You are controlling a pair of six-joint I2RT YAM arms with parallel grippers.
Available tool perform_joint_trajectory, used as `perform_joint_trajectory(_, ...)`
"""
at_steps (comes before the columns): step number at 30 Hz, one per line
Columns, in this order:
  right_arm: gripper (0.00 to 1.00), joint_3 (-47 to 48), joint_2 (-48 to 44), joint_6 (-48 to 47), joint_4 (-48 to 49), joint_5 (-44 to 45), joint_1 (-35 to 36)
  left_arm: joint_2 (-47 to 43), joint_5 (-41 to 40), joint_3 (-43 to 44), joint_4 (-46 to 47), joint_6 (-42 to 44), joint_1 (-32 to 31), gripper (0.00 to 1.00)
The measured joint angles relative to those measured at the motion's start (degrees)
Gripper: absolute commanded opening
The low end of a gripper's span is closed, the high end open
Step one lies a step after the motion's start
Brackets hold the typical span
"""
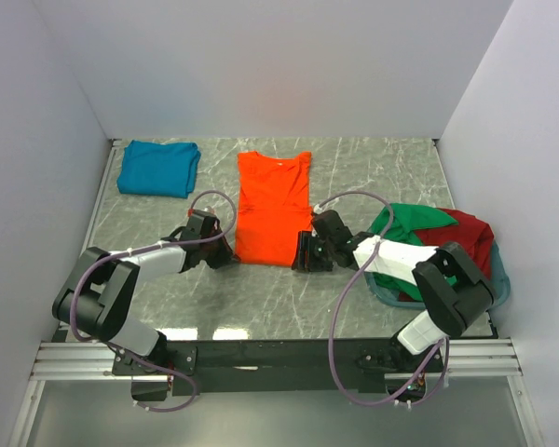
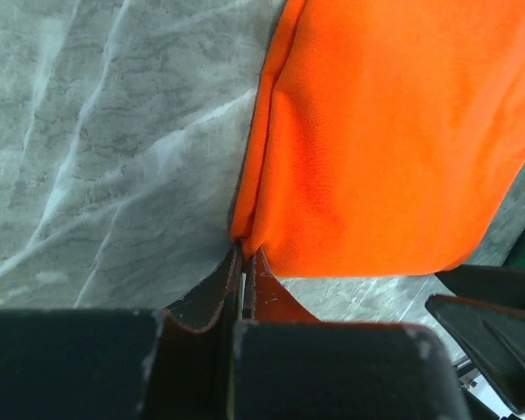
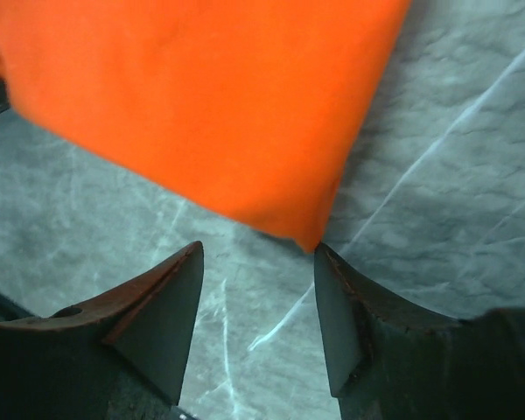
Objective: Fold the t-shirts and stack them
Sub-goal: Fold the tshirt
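The orange t-shirt (image 1: 272, 207) lies folded lengthwise in the middle of the table. My left gripper (image 1: 225, 256) is shut on its near left corner (image 2: 245, 241), the fingers pinched tight on the cloth. My right gripper (image 1: 301, 259) is open at the near right corner (image 3: 308, 238), which sits just beyond its right fingertip (image 3: 325, 262). The teal t-shirt (image 1: 159, 168) lies folded at the far left. The green t-shirt (image 1: 412, 222) and the dark red t-shirt (image 1: 473, 237) sit bunched in the basket on the right.
The grey-blue basket (image 1: 499, 284) stands at the right edge, beside my right arm. White walls close the table on three sides. Grey marbled tabletop (image 1: 373, 168) shows between the orange shirt and the basket.
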Motion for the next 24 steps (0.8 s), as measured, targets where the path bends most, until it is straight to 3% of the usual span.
perform_joint_trajectory(7, 0.54, 0.7, 1.3, -1.1, 0.0, 3.6, 0.0, -0.6, -0.2, -0.8, 0.8, 0.0, 0.0, 0.01)
perform_joint_trajectory(9, 0.43, 1.2, 1.8, -2.1, -0.1, 4.5, 0.0, -0.8, -0.2, -1.0, 0.9, 0.0, 0.0, 0.01)
perform_joint_trajectory(13, 0.1, 1.4, 3.1, -4.3, 0.5, 5.2, 0.0, -0.9, -0.3, -1.1, 0.9, -0.2, 0.0, 0.01)
perform_joint_trajectory(19, 0.03, 1.5, 3.1, -5.7, 0.6, 4.0, 0.8, -3.2, -1.0, -2.7, 0.0, -0.3, 0.0, 0.01)
perform_joint_trajectory(24, 0.01, 0.7, -0.3, -6.3, -2.5, 1.7, 4.3, -12.7, -3.5, -7.8, -4.7, -1.6, -0.9, 0.01)
